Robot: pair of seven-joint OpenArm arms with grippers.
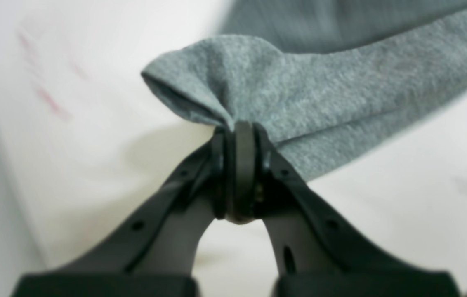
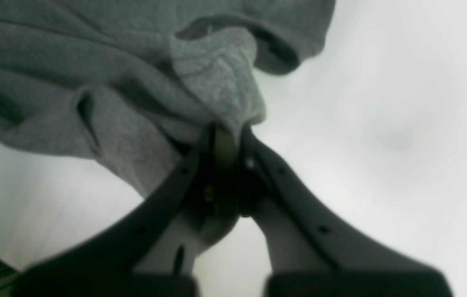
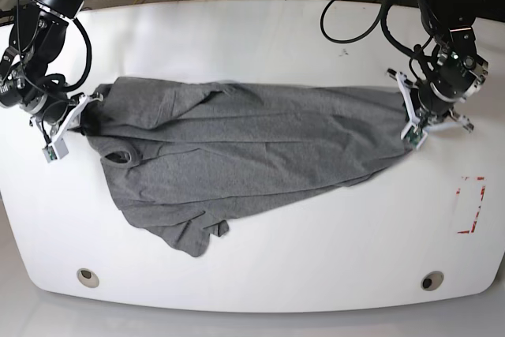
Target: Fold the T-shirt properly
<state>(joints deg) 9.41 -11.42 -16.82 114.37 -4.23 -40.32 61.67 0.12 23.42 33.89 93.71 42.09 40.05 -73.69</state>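
Across mid-frame, both end effectors, left [image 3: 409,112] and right [image 3: 85,102], clamp the T-shirt [image 3: 237,163]; pull evenly, keeping cloth taut above bench [image 3: 260,37].

T-shirt [image 1: 340,107] cut off top right; far fabric, table [image 1: 72,123] blurred.

Base overhead; 2 wrist views close on T-shirt [image 3: 237,155].

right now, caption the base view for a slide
Both end effectors pinch opposite ends of the grey T-shirt, stretching it across the white table.
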